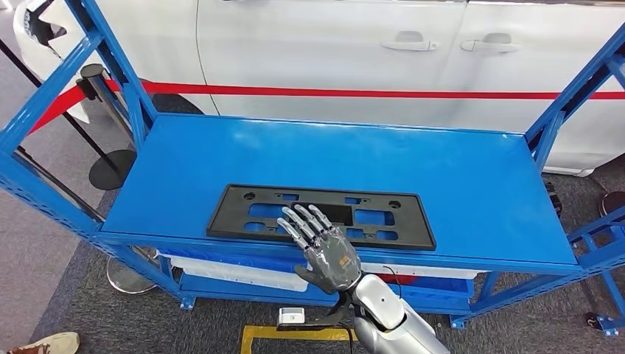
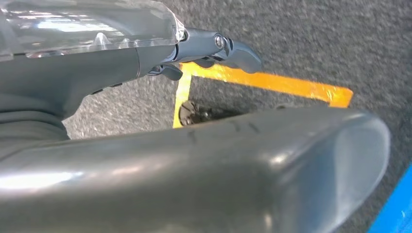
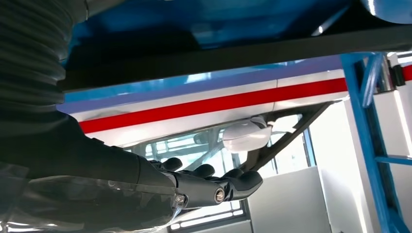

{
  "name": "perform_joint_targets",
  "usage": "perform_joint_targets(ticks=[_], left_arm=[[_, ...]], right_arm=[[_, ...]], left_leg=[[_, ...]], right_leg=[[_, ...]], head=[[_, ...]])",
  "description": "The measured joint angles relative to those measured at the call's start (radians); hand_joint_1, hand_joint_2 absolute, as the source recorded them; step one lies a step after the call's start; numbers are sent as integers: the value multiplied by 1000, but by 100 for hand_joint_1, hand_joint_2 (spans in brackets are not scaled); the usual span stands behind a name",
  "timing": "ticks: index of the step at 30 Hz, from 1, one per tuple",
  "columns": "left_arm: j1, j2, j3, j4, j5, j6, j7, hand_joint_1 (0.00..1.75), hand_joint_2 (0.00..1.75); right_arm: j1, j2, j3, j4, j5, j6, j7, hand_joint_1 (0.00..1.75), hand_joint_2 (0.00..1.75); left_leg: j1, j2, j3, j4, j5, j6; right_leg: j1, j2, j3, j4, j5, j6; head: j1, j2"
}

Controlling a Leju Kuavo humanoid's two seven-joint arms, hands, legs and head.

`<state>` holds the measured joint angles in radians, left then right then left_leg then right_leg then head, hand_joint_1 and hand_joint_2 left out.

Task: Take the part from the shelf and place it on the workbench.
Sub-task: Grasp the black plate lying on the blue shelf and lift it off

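Observation:
The part is a flat black plastic frame [image 1: 250, 221] with several cut-outs, lying along the near edge of the blue shelf [image 1: 457, 177]. My right hand [image 1: 328, 247] reaches up from below the shelf's front edge. Its fingers are spread and lie over the frame's near middle, holding nothing. In the right wrist view the same hand [image 3: 209, 187] stretches out flat beside the frame's dark edge [image 3: 243, 53]. My left hand [image 2: 194, 145] hangs over the grey carpet, its fingers [image 2: 238, 53] straight and empty.
A white car [image 1: 309, 51] with a red barrier belt in front of it stands close behind the shelf. Blue uprights [image 1: 118, 66] frame both ends. A black stanchion base [image 1: 110, 169] sits at the left. Yellow floor tape [image 1: 295, 335] and a person's shoe [image 1: 44, 344] lie below.

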<state>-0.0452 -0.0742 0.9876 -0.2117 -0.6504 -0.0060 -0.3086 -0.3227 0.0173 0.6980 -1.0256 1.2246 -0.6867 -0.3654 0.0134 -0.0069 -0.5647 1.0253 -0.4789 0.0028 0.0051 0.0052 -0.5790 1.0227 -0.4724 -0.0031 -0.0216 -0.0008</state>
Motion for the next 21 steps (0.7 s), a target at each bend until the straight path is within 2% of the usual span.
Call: perform_joint_targets(ticks=[2, 3, 5, 6, 7, 8, 9, 11, 12, 14, 17, 19, 21], left_arm=[[1, 0, 1, 0, 0, 0, 0, 0, 0], [1, 0, 1, 0, -1, 0, 0, 0, 0], [0, 1, 1, 0, -2, 0, -1, 0, 0], [0, 1, 1, 0, -5, 0, -1, 0, 0], [0, 2, 1, 0, -7, 0, -1, 0, 0], [0, 2, 2, 0, -10, 0, -1, 0, 0], [0, 2, 2, 0, -14, 0, -1, 0, 0], [0, 2, 2, 0, -19, 0, -1, 0, 0], [-1, 2, 2, 0, -22, 0, -1, 0, 0], [-1, 2, 2, 0, -27, 0, -2, 0, 0], [-2, 4, 2, 0, -31, 0, -2, 0, 0], [-2, 5, 2, 0, -31, 0, -2, 0, 0], [-2, 6, 2, 0, -34, -1, -2, 0, 0]], right_arm=[[-7, 9, -1, 8, -1, -1, 1, 0, 175], [-12, 12, -1, 12, -2, -2, 2, 0, 175], [-18, 16, -2, 21, 0, -5, 8, 0, 175], [-20, 20, -4, 27, 5, -6, 14, 0, 175], [-22, 24, -8, 31, 14, -7, 22, 0, 175], [-25, 30, -12, 36, 27, -7, 31, 0, 175], [-31, 36, -18, 39, 45, -8, 40, 0, 175], [-47, 52, -30, 47, 84, -8, 53, 0, 175], [-56, 59, -35, 52, 105, -9, 56, 0, 175], [-67, 73, -42, 65, 136, -10, 58, 0, 175], [-73, 93, -50, 82, 159, -10, 59, 0, 175], [-81, 105, -53, 93, 175, -11, 69, 0, 175], [-94, 114, -53, 117, 201, -11, 90, 0, 175]], left_leg=[[3, 1, 2, -8, 6, 11], [6, 2, 3, -12, 9, 16], [6, 2, 2, -13, 10, 20], [6, 2, 2, -12, 10, 20], [6, 2, 2, -12, 10, 20], [6, 1, 3, -12, 10, 19], [6, 1, 5, -12, 9, 18], [4, 0, 9, -12, 6, 14], [3, 0, 8, -11, 5, 10], [1, 0, 6, -12, 5, 0], [2, 1, 3, -1, -8, -17], [3, 1, -33, 83, -60, -23], [4, 1, -97, 218, -118, -28]], right_leg=[[-1, 0, -8, 22, -19, 11], [-3, -1, -23, 57, -43, 16], [-9, -2, -79, 182, -107, 26], [-12, -2, -108, 242, -128, 29], [-14, -2, -126, 276, -132, 31], [-16, -2, -124, 269, -114, 31], [-17, -2, -102, 221, -79, 29], [-15, -2, -36, 84, -11, 20], [-13, -2, -13, 32, 5, 15], [-7, -1, -1, 1, 4, 9], [-13, -2, 4, -15, 9, -5], [-15, -4, 8, -24, 13, -16], [-12, -5, 8, -23, 13, -22]], head=[[1, 0], [2, 0], [3, 0], [3, 0], [3, 0], [3, 0], [3, 0], [3, 0], [3, 0], [3, 0], [3, 0], [2, 0], [2, 0]])
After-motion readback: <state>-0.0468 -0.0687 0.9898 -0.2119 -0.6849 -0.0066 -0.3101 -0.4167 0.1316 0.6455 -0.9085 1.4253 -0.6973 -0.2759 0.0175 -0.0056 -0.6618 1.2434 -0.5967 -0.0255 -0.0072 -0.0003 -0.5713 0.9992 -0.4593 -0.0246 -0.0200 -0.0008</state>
